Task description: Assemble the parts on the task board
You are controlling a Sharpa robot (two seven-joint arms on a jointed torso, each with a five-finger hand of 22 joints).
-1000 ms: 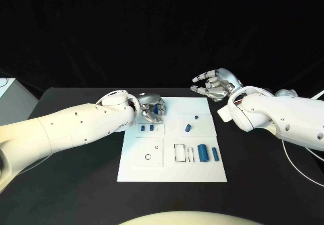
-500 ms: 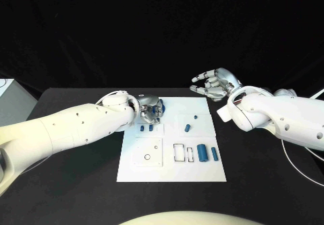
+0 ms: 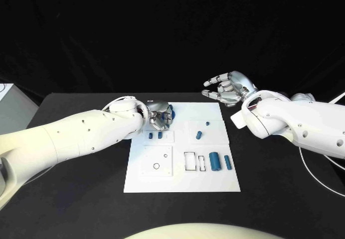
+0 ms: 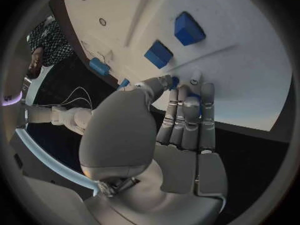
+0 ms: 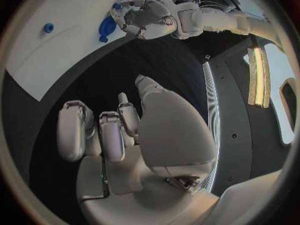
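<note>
A flat white rectangular task board is laid in the middle of the black worktop. The left robot hand is lowered over the board's far left corner, its fingers bent down side by side onto the white surface. In the left wrist view a small blue part is seen at the fingertips, between thumb and fingers; whether it is truly pinched cannot be told, since the fingers cover most of it. Just beside this hand, toward the robot, two small blue block-shaped parts are set next to each other on the board, untouched by the hand.

Further toward the board's right half, a short blue peg and a tiny blue piece are placed well apart from the left hand. Near the right edge, a thick blue cylinder and a thinner blue cylinder are laid in parallel, beside rectangular outlined recesses. A raised white square panel with small round holes is found on the near left part of the board.

The right robot hand is held above the worktop beyond the board's far right corner, its fingers spread and loosely curled with nothing in them, well apart from every part.
</note>
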